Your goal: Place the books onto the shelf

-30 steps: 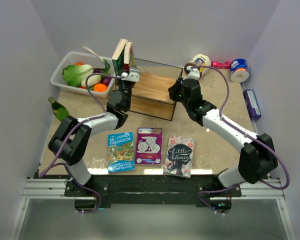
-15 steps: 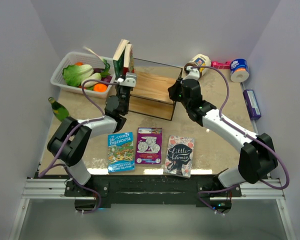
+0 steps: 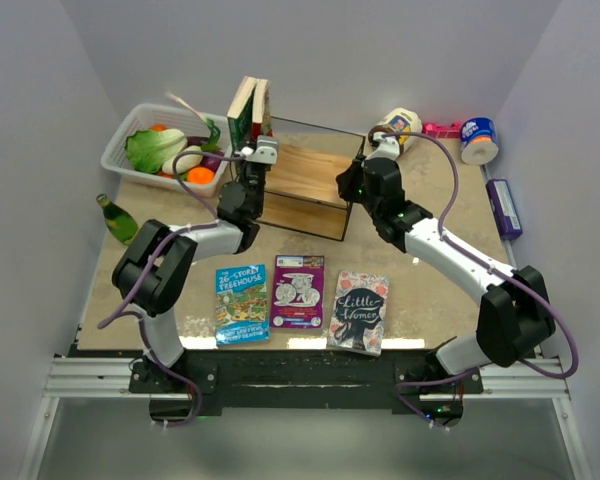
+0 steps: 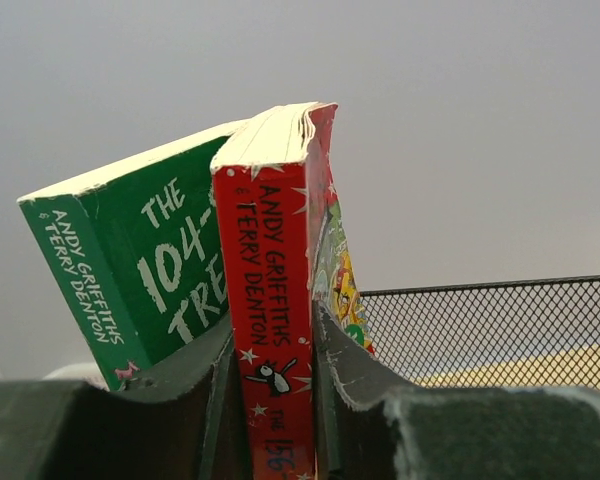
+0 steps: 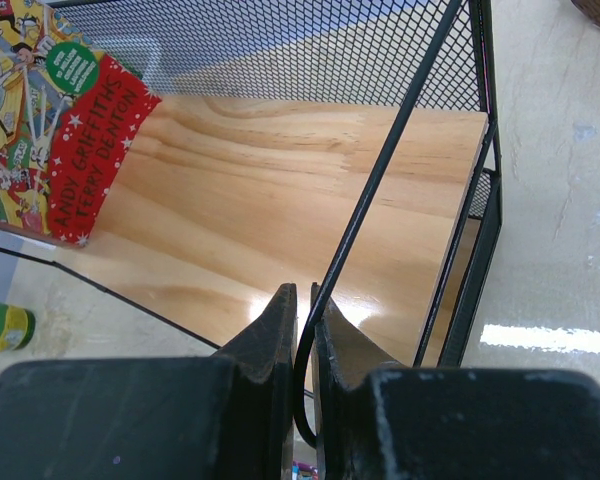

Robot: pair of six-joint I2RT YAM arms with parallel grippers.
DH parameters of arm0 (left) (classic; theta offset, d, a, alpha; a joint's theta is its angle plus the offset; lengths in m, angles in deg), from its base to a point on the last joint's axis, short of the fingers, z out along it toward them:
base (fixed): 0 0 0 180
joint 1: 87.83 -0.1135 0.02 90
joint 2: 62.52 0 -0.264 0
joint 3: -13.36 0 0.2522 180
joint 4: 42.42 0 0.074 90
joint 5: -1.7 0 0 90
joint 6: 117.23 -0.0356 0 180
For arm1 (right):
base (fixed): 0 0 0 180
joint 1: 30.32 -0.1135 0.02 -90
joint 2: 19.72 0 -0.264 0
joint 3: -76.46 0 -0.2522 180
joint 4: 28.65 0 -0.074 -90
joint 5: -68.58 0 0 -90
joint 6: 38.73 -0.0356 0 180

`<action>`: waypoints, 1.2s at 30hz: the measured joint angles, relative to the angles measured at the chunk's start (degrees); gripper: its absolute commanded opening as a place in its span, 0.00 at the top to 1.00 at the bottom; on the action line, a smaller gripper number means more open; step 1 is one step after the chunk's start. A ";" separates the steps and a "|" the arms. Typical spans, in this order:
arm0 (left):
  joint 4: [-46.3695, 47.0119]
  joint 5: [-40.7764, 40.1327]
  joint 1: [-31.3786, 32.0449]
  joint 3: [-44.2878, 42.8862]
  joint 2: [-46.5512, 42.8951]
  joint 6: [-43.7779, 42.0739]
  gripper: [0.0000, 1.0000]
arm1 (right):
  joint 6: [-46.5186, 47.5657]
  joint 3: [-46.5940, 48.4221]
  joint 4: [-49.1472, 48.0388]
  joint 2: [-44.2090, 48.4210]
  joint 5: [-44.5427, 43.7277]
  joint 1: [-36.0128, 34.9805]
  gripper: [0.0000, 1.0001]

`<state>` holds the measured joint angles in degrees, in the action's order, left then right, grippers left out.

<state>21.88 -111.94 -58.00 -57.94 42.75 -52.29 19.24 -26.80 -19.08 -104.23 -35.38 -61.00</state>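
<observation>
Left jaws around red book (image 4: 267, 300), slightly tilted

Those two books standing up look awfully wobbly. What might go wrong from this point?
The green book tilts sideways beside the red book, which the left tool pinches by its spine. If it lets go, both might topple off the left end of the shelf. The right tool is clamped on the shelf's thin wire frame. A tug there could shift the shelf and upset the two books.
</observation>
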 measured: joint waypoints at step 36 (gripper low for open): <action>-5.25 -1.51 -0.09 0.17 -7.45 -1.11 0.27 | -0.57 0.00 -1.46 -0.61 1.55 -0.04 1.00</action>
<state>16.64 -113.45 -58.09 -57.76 35.30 -53.41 18.67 -26.80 -20.54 -104.84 -33.83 -61.04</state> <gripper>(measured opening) 0.738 0.090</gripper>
